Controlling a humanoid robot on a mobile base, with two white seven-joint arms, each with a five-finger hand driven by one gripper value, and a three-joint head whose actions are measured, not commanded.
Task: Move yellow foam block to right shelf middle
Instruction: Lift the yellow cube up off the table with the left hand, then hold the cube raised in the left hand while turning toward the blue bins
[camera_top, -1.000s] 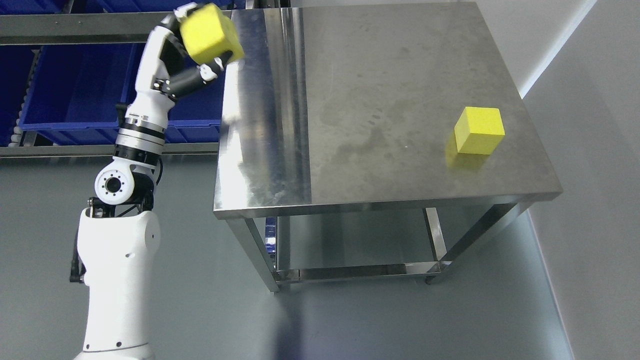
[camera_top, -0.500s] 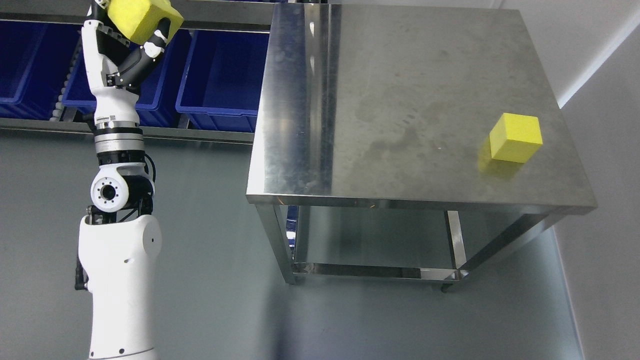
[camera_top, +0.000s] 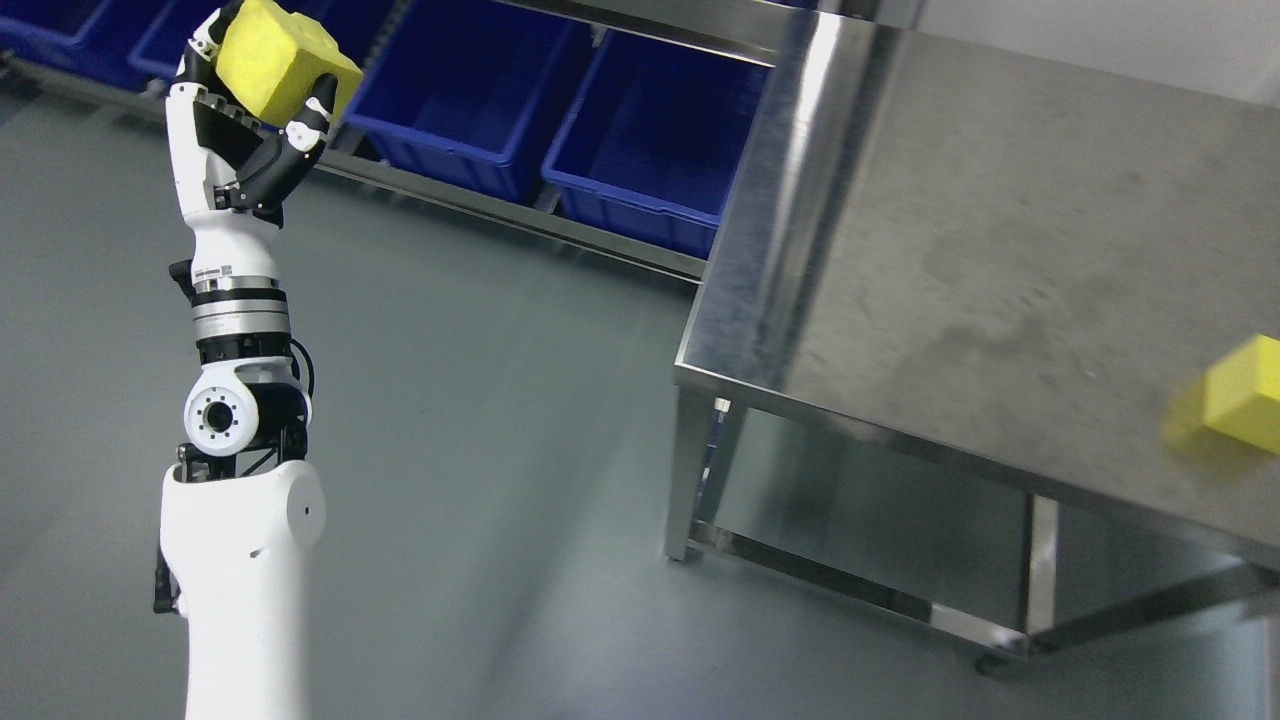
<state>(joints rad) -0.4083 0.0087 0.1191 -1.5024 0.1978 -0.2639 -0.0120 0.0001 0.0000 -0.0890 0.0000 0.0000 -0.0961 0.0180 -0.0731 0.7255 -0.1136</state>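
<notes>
Camera swing marks this moment: the whole head view has turned leftward over the past second, sliding the steel counter (camera_top: 1000, 250) toward the right edge and bringing a row of blue bins (camera_top: 640, 140) on a low rack into fuller sight. That shift reads as the robot turning away from the counter, not as the things themselves moving, and suggests the carry toward the shelf is under way, with the placing not yet done. The left robot hand (camera_top: 262, 110), raised at upper left on its white arm, has its fingers curled around the yellow foam block (camera_top: 280, 60), held clear above the floor and well apart from the counter. The block looks a porous, bright cube with slightly rounded edges, tilted in the grip. A second yellow block (camera_top: 1245, 392) sits on the counter, cut by the right edge. No right arm shows.
</notes>
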